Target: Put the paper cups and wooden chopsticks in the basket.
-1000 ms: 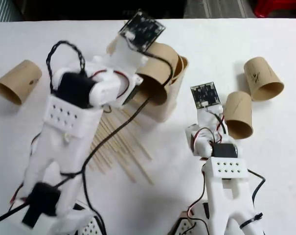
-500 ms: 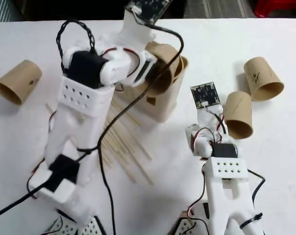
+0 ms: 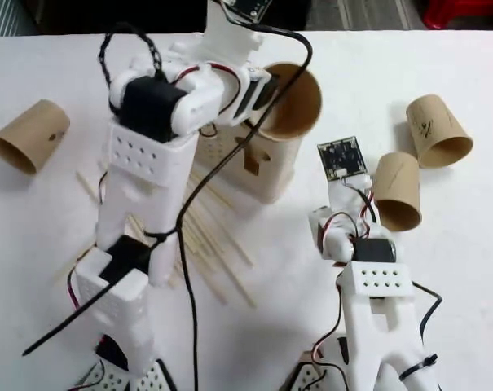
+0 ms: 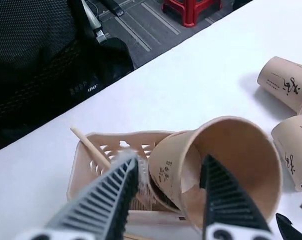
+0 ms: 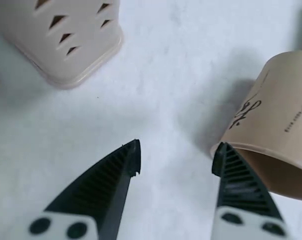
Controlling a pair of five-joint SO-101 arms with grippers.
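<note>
Tabletop [image 3: 466,236] roomy; right pincer [image 5: 176,150] gapes, left pincer [image 4: 169,162] apart, seemingly straddling cup [image 4: 240,155] in basket [image 3: 268,177]

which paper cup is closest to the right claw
The cup lying on its side beside the right claw, rim by one fingertip; the scribbled cup lies farther back.

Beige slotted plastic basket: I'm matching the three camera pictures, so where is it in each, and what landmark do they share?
High view: the beige slotted plastic basket sits at top centre, under an arm.
Left wrist view: the basket is partly behind a tilted brown paper cup.
Right wrist view: one corner, across bare table from the open right gripper.
Shared landmark: the brown paper cup lying on its side by that gripper.
</note>
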